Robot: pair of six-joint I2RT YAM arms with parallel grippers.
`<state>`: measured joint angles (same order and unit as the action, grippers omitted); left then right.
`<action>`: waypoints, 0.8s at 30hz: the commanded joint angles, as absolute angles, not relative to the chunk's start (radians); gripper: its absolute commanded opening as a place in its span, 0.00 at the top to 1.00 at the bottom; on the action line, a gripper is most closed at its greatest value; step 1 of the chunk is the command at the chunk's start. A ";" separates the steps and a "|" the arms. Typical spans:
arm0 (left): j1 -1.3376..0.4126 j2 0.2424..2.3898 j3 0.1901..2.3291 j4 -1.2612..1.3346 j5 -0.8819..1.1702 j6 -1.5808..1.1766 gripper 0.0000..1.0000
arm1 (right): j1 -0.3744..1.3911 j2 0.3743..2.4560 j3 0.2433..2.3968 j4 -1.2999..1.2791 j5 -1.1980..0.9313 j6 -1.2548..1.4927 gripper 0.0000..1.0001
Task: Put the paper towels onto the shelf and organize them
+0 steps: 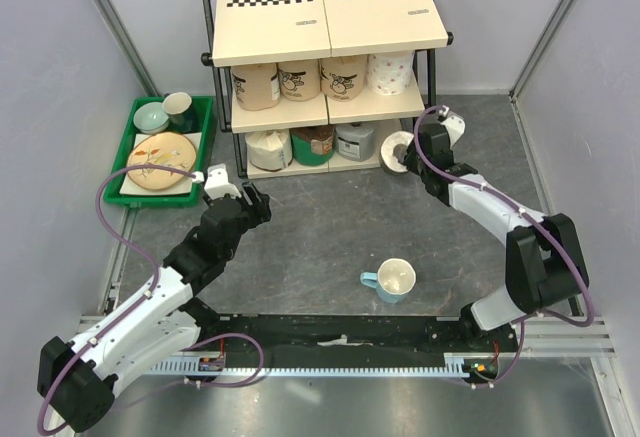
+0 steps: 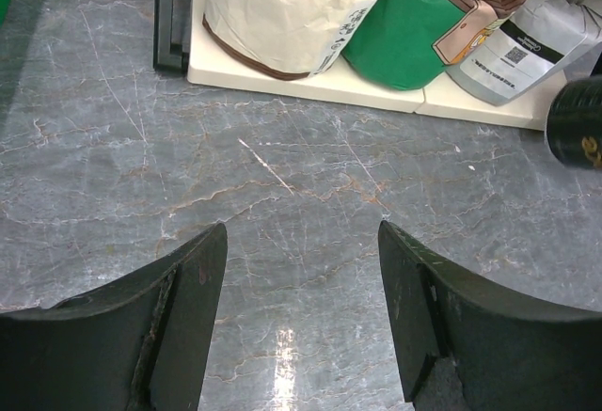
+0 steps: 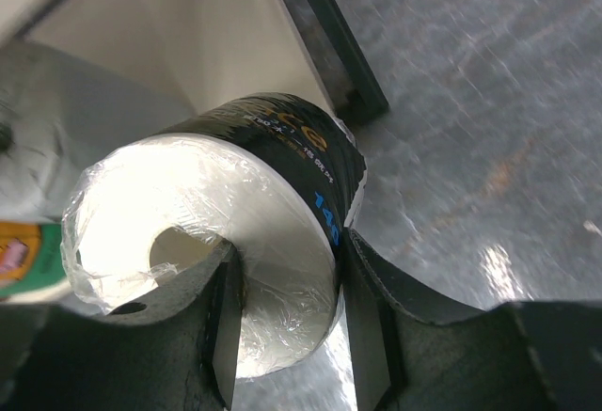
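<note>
The right gripper (image 3: 287, 256) pinches a film-wrapped paper towel roll (image 3: 235, 185) at the right end of the shelf's (image 1: 280, 32) lowest tier, one finger apparently inside the core. The roll looks light, squashy and slippery (the film crinkles), so this wall grip suits it. The left gripper (image 2: 301, 242) gapes wide, empty.

Grey marbled table (image 1: 320, 227) carries shelf (image 1: 330, 17) (back centre), green tray (image 1: 208, 132) at left, mug (image 1: 393, 279) near front
</note>
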<state>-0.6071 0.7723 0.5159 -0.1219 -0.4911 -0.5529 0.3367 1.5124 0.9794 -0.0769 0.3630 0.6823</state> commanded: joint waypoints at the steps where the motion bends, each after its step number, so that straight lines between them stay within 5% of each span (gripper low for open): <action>1: -0.606 0.779 0.514 -0.077 -0.509 -0.557 0.27 | 0.311 1.555 1.060 0.078 0.315 0.690 0.65; 24: -0.606 0.781 0.511 -0.075 -0.509 -0.558 0.28 | 0.242 1.670 1.120 0.210 0.218 0.736 0.64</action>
<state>-0.6071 0.7864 0.5159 -0.1169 -0.4915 -0.5529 0.2466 1.6627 1.0538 0.1181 0.2329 0.7147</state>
